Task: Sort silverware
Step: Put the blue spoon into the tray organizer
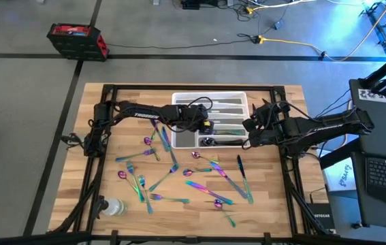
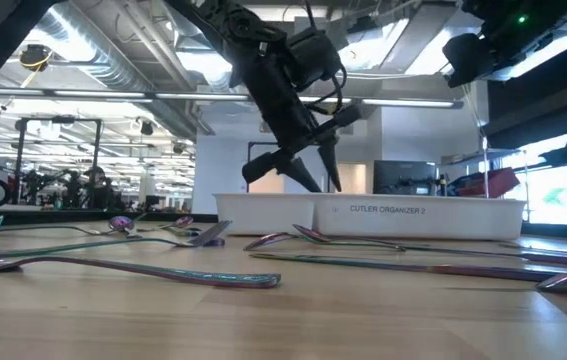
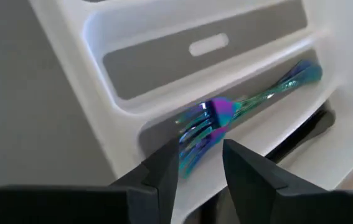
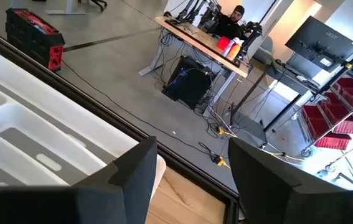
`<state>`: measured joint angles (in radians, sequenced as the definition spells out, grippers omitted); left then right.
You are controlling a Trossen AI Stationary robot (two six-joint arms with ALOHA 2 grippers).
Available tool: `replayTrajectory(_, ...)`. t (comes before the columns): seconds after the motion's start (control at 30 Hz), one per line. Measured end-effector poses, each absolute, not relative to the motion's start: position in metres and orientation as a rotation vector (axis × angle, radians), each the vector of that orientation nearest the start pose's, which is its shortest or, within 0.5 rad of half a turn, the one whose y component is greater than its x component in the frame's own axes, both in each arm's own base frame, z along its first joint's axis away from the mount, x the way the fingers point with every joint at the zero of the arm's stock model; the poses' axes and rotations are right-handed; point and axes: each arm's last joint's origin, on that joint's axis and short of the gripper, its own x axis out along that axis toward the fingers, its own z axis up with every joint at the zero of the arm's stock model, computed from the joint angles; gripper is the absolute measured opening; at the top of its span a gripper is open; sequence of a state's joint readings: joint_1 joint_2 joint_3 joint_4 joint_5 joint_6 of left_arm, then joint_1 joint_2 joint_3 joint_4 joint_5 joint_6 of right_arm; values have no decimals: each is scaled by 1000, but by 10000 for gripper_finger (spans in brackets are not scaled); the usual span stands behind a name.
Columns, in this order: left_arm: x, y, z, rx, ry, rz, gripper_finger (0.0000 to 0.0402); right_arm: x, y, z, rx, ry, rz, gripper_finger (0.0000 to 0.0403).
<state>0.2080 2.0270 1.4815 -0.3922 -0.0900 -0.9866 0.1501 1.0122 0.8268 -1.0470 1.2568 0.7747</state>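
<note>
From above, the left pincer (image 1: 203,126) hangs over the white tray (image 1: 235,99) at the far side of the counter (image 1: 274,197), but its fingers are hidden there by the arm. The left wrist view shows them spread apart and empty, above a rainbow fork (image 3: 226,121) that lies in one long compartment of the tray. The low view shows that this pincer is above the tray rim, not touching it. Most of the silverware (image 1: 179,173) lies scattered on the counter in front of the tray. The right pincer (image 1: 248,126) waits at the tray's right end; its wrist view shows its fingers apart, holding nothing.
</note>
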Motion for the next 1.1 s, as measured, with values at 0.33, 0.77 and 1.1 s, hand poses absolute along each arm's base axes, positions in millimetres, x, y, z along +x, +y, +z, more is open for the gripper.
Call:
replayTrajectory(0.33,420,98,203,-760,775,644,110,160,-4,269,-196,540,-1210,183)
replayTrajectory(0.77,373,12,288,-391,624,779,109,214,13,274,-209,634,-606,183)
replayTrajectory(1.1,338,-90,191,-622,486,571,109,279,34,225,-367,701,-36,183)
